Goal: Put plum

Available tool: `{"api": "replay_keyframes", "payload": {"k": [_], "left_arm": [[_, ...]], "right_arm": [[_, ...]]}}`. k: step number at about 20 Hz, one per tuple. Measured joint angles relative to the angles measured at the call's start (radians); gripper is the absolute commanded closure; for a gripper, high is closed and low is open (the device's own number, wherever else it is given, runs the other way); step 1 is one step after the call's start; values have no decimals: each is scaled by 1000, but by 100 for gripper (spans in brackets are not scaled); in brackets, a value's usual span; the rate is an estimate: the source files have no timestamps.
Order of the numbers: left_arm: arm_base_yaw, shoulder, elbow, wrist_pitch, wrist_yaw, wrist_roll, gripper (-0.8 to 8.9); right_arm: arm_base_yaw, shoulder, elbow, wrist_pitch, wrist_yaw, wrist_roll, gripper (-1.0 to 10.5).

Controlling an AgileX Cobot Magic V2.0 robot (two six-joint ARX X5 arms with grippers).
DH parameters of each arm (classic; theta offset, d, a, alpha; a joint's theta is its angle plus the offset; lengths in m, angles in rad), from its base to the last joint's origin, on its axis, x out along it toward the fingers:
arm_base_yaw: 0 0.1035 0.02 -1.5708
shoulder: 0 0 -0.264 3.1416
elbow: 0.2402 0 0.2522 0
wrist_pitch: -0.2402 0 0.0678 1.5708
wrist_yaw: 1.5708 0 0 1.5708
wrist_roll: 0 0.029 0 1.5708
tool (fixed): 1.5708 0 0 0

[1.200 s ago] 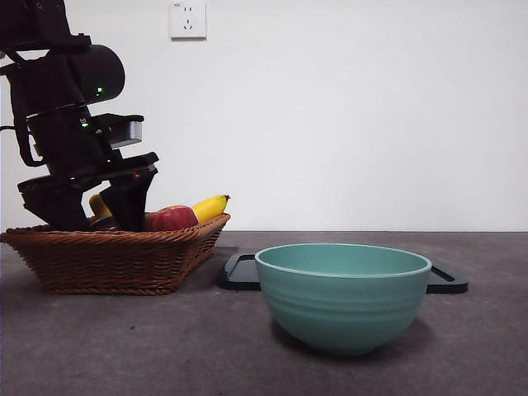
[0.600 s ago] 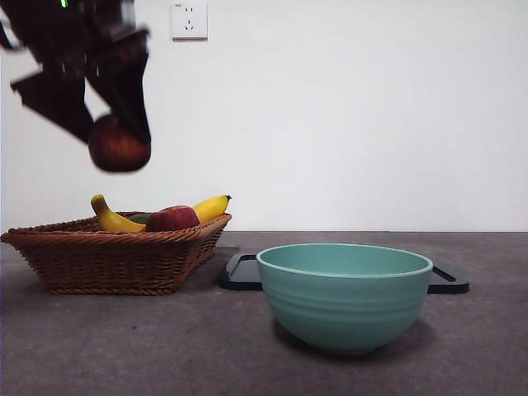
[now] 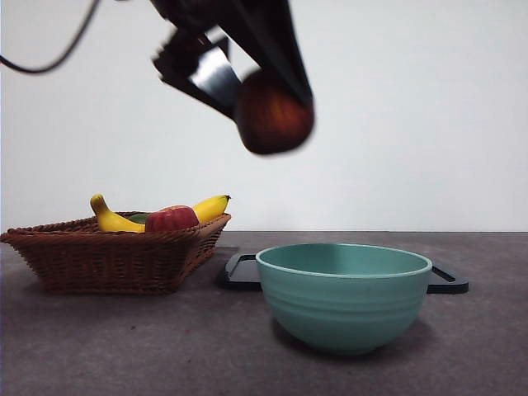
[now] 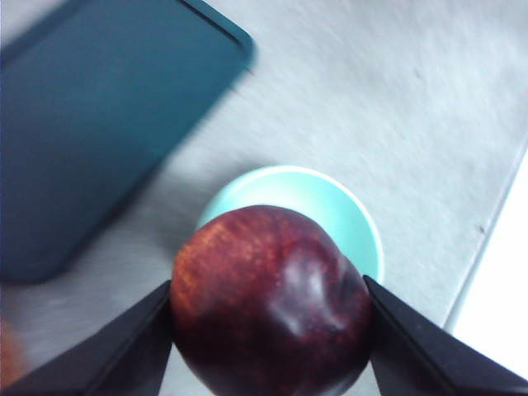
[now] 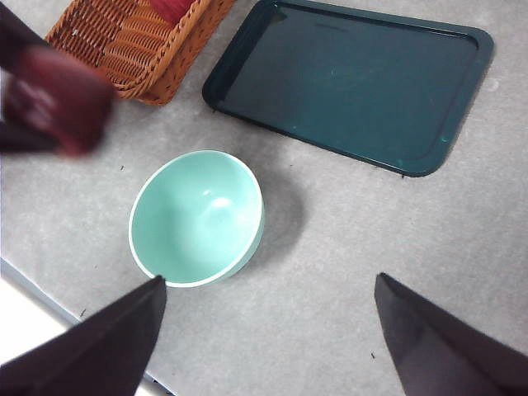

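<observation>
Nearest the front camera stands a teal bowl point(image 3: 344, 297) on the grey table point(image 3: 124, 346), with nothing inside it in the right wrist view. Just behind it lies a dark tray point(image 3: 241, 272), flat and bare. Left of the tray sits a wicker basket point(image 3: 111, 257) holding a banana point(image 3: 111, 219), a red apple point(image 3: 172, 219) and a second banana tip point(image 3: 211, 206). Between bowl and basket the table is free.

High above this, the left gripper point(image 4: 272, 318) pinches the plum point(image 3: 274, 113) between its two black jaws, one pressed on each side. The plum is round, glossy, dark maroon with a paler reddish, speckled patch on one flank. It hangs in the air, over the gap between basket and bowl, with the bowl below it in the left wrist view.

Half a second ago the plum hung above the basket; it has since travelled towards the bowl, staying high.

The right gripper point(image 5: 268, 330) waits above the table, jaws spread wide.
</observation>
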Motion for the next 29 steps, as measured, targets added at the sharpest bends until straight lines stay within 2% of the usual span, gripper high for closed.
{"api": "replay_keyframes", "payload": {"k": [5, 12, 18, 20, 22, 29], "left_arm": [[-64, 151, 0, 66, 0, 2, 573], [-92, 306, 0, 130, -15, 31, 573], [-95, 336, 0, 152, -26, 49, 551], [-96, 341, 0, 148, -27, 54, 474], [-96, 341, 0, 148, -27, 57, 438], [-97, 341, 0, 149, -27, 61, 438]], "right_arm": [[0, 0, 0, 0, 0, 0, 541], [0, 0, 0, 0, 0, 0, 541], [0, 0, 0, 0, 0, 0, 541], [0, 0, 0, 0, 0, 0, 541], [0, 0, 0, 0, 0, 0, 541], [0, 0, 0, 0, 0, 0, 541]]}}
